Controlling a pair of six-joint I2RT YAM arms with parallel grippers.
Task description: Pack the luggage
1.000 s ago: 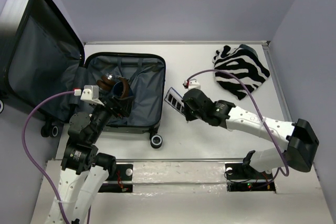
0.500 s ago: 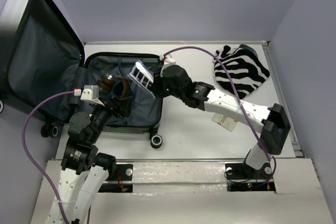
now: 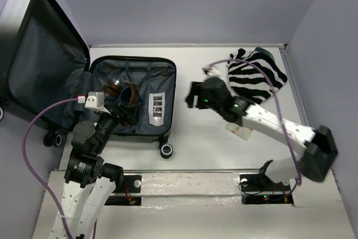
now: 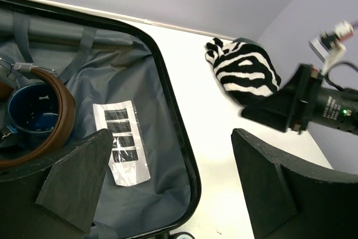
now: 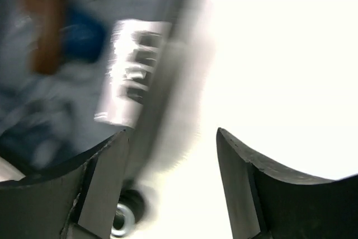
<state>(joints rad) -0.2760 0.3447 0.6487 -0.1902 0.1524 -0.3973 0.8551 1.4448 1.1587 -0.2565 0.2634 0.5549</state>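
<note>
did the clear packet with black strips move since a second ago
Yes, the packet went left, off the table and into the luggage.

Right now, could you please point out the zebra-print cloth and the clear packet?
zebra-print cloth (image 4: 243,71): left wrist view, its striped middle.
clear packet (image 3: 157,108): top external view, its dark middle strips.

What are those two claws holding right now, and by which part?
Nothing. Both the left gripper and the right gripper are open and empty; the packet lies loose inside the luggage.
</note>
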